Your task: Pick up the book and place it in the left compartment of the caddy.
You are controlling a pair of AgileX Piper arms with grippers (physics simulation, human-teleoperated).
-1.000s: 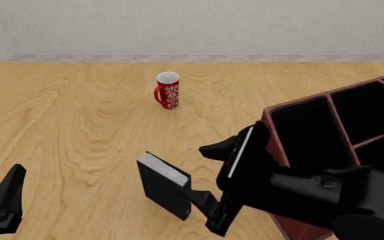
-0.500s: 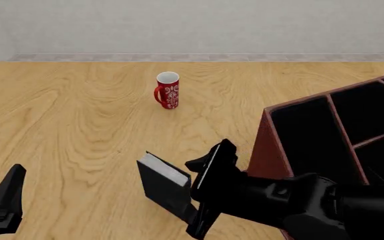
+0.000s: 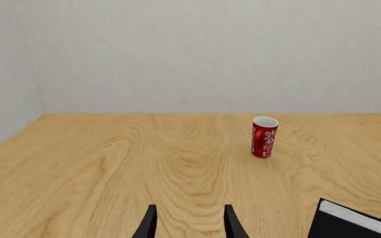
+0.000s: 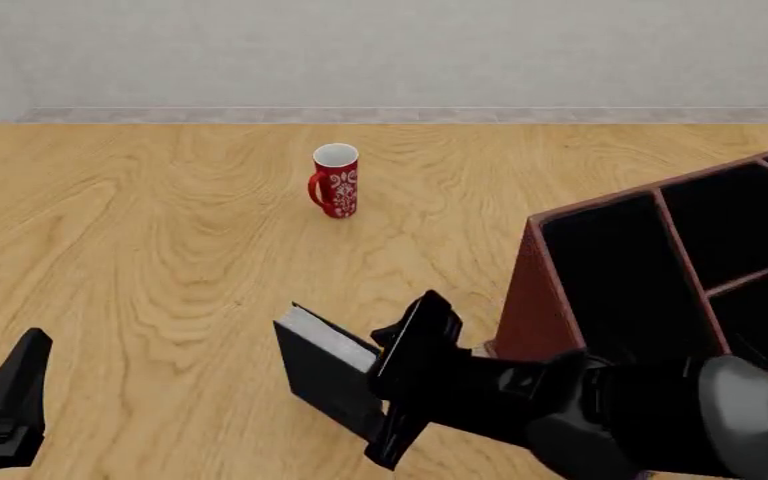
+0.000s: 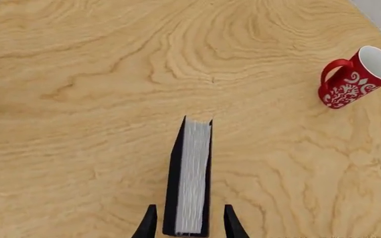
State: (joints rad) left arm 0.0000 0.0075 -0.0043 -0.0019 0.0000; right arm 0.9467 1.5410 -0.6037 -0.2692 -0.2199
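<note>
The right fingers (image 5: 188, 225) are apart on both sides of the upright book (image 5: 190, 173), ready to clamp it; the left fingers (image 3: 188, 223) are apart too.

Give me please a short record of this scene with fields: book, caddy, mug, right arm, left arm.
book: stands upright on table, page edges up
caddy: at the right, all visible sections hold nothing
mug: red, upright, farther back
right gripper: jaws open, one on each side of the book, not closed on it
left gripper: jaws open, holds nothing, apart from the book
</note>
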